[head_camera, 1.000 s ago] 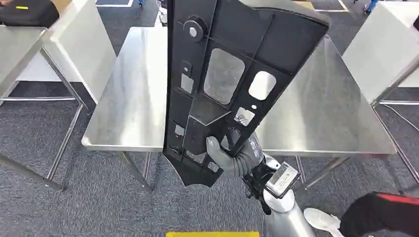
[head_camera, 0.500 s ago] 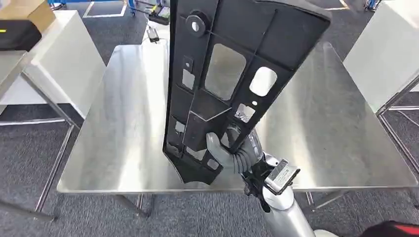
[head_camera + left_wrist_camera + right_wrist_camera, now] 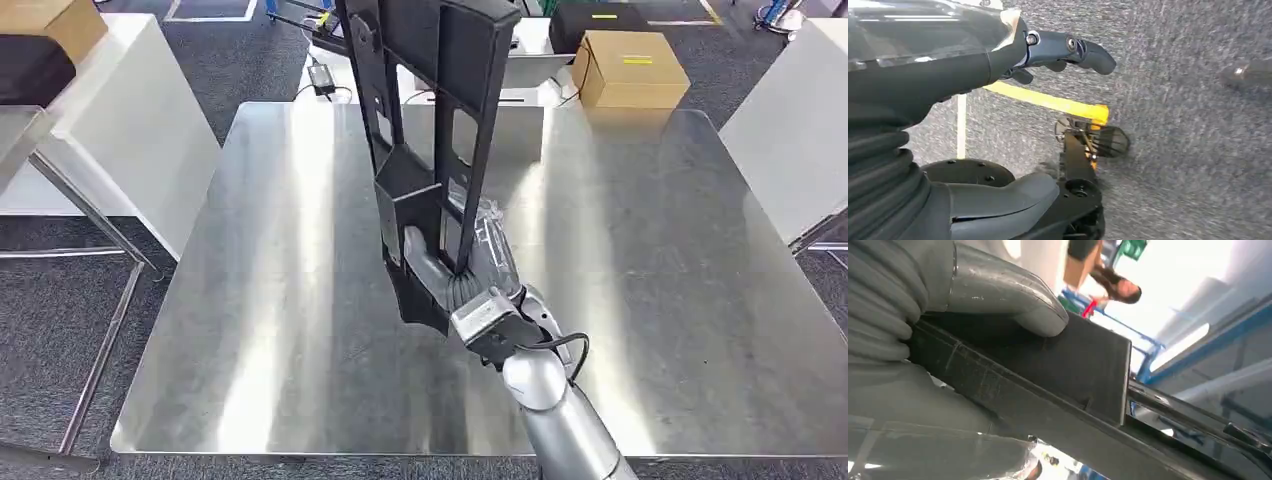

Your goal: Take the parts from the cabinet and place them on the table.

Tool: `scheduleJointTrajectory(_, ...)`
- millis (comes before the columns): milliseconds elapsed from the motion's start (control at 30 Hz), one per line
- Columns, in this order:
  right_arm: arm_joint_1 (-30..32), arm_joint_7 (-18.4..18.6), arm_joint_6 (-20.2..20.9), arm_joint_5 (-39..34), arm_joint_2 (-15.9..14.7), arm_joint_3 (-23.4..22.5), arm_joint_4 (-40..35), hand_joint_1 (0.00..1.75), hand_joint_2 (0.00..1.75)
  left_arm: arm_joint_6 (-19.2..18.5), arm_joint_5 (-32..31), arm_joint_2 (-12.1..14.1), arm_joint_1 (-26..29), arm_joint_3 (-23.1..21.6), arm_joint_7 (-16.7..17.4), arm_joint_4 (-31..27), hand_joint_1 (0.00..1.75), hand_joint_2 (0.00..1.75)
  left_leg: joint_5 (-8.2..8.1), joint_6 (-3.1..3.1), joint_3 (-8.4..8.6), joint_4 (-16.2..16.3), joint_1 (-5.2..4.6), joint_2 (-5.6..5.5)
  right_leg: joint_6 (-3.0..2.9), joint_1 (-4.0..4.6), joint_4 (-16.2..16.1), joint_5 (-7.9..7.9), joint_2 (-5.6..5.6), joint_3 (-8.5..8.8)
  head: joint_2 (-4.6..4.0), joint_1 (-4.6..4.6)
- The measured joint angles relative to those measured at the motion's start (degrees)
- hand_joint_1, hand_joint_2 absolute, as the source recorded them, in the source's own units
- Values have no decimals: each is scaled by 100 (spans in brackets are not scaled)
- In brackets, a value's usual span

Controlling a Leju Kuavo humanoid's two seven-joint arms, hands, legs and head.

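Observation:
A long black plastic part [image 3: 430, 120] with cut-out openings stands nearly upright above the steel table [image 3: 280, 300]. My right hand [image 3: 455, 280] grips it near its lower end, over the table's middle. In the right wrist view the grey thumb [image 3: 1013, 295] presses on the black part [image 3: 1058, 370]. My left hand [image 3: 1048, 50] hangs beside my body over the grey carpet, its fingers loosely curled and holding nothing.
A cardboard box [image 3: 630, 68] and a laptop-like device [image 3: 500, 60] sit just beyond the table's far edge. White tables stand at the left [image 3: 120, 130] and right [image 3: 790, 130]. A yellow bar of my base runs under my left hand.
The view has advanced toward the table. The black part has turned from broadside to nearly edge-on, and my right hand now holds it over the table's middle instead of its near edge.

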Motion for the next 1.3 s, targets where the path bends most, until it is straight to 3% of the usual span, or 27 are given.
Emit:
scheduleJointTrajectory(33,-35,60,-132,93,0,2,62,175,175,4,9,0,6,0,0,2,0,175,-44,-36,12,-4,-13,-21,32,-19,-423,290,-45,53,0,8)
scheduleJointTrajectory(67,-61,89,-259,140,11,0,122,175,175,7,22,0,-2,0,0,4,0,175,-94,-79,39,46,-56,-42,-48,12,-479,305,-49,134,0,-4)
scheduleJointTrajectory(100,-61,133,-299,177,24,-2,149,175,175,11,22,-2,0,0,2,4,0,175,-100,-84,31,33,-56,-46,-151,5,-484,297,-44,131,0,-4)
scheduleJointTrajectory(133,-71,164,-323,194,37,-15,175,175,175,15,22,0,8,0,0,4,0,175,-115,0,30,44,-69,-44,-177,-14,-491,315,-36,124,0,-13)
scheduleJointTrajectory(333,-142,179,-358,205,94,-20,284,175,175,20,22,-17,-2,-2,0,4,0,175,-117,14,85,-27,-62,4,-222,21,-490,286,16,130,0,-13)
scheduleJointTrajectory(467,-142,422,-678,496,96,-39,310,175,175,52,22,-17,-2,-2,2,4,0,175,-121,-4,95,-40,-58,9,-252,34,-489,271,16,135,0,-11)
scheduleJointTrajectory(567,-142,986,-1248,1328,87,-134,347,175,175,57,22,-17,-2,-2,0,4,0,175,-126,-94,97,-44,-48,11,-254,41,-487,271,15,139,0,-11)
scheduleJointTrajectory(667,-160,1518,-1519,2133,61,-223,424,175,175,70,20,-22,-4,-2,0,4,0,175,-124,-97,98,-44,-51,22,-279,39,-487,279,17,140,0,-11)
scheduleJointTrajectory(833,-164,3011,-1545,4423,13,-459,761,175,175,85,-4,-18,-8,-2,48,4,0,175,-123,-95,99,-40,-81,19,-278,20,-488,280,15,149,0,-11)
scheduleJointTrajectory(900,-163,3241,-1541,4785,6,-527,866,175,175,90,-4,-17,-9,-2,55,4,0,175,-123,-95,100,-37,-85,20,-278,12,-490,280,15,150,0,-11)
scheduleJointTrajectory(1033,-162,3337,-1534,4907,-2,-597,1001,175,175,94,-4,-20,-9,-2,59,4,0,175,-125,-92,100,-32,-92,20,-277,3,-491,280,15,151,0,-11)
scheduleJointTrajectory(1300,-134,4474,-1119,6302,-96,-923,1152,175,175,50,-96,-17,-10,-7,24,4,0,175,-126,-91,101,-31,-98,17,-277,0,-492,280,14,152,0,-11)
